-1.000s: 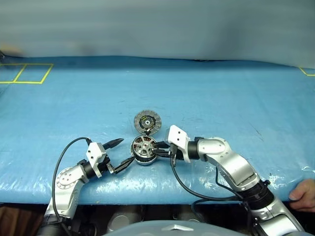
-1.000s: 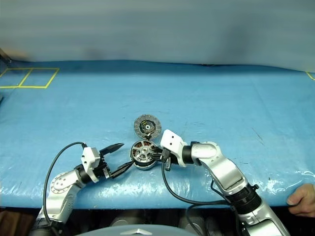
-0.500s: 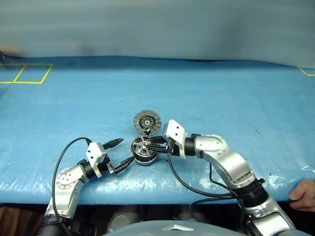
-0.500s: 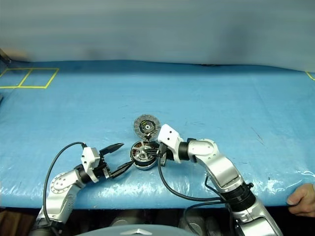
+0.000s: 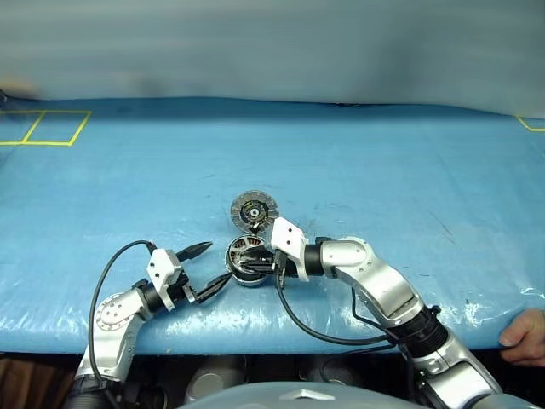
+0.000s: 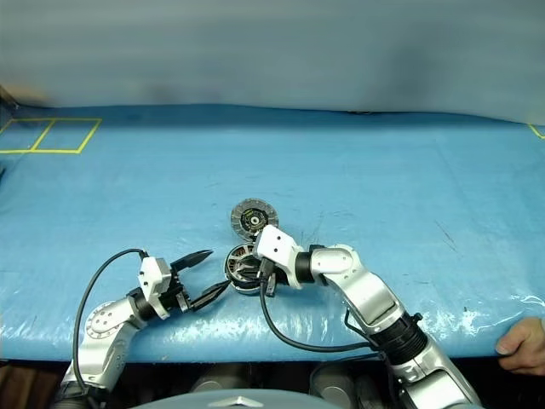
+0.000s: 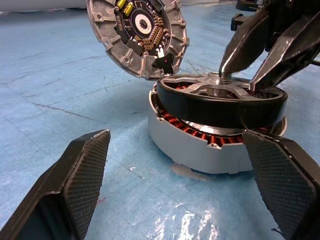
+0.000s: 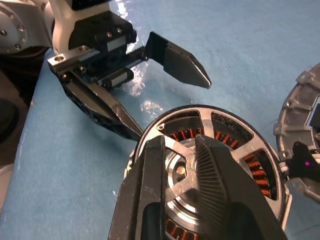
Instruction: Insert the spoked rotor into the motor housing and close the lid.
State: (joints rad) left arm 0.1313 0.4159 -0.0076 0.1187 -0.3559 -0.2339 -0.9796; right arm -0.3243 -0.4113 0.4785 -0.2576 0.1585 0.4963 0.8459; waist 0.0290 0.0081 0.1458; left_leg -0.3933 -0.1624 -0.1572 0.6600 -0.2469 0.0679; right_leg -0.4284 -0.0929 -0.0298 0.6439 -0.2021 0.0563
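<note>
The spoked rotor (image 7: 220, 102), dark rim and silver spokes, sits high on the motor housing (image 7: 200, 150), with copper windings showing under its rim. The lid (image 5: 254, 210) stands open behind them, joined at the housing's far edge, its segmented face toward me. My right gripper (image 8: 180, 140) reaches in from the right. Its fingers (image 7: 240, 45) are drawn to a narrow gap over the rotor's hub. My left gripper (image 5: 217, 262) is open just left of the housing, one fingertip by its near-left edge and the other clear of it farther back, touching nothing.
A blue sheet (image 5: 383, 170) covers the table. A person's hand (image 5: 528, 336) rests on the front edge at the far right. Yellow tape squares (image 5: 43, 128) mark the far left corner. Black cables loop beside both wrists near the front edge.
My right gripper has slid left, from the rotor's right edge to over its hub. The rotor, housing, lid and left gripper have stayed put.
</note>
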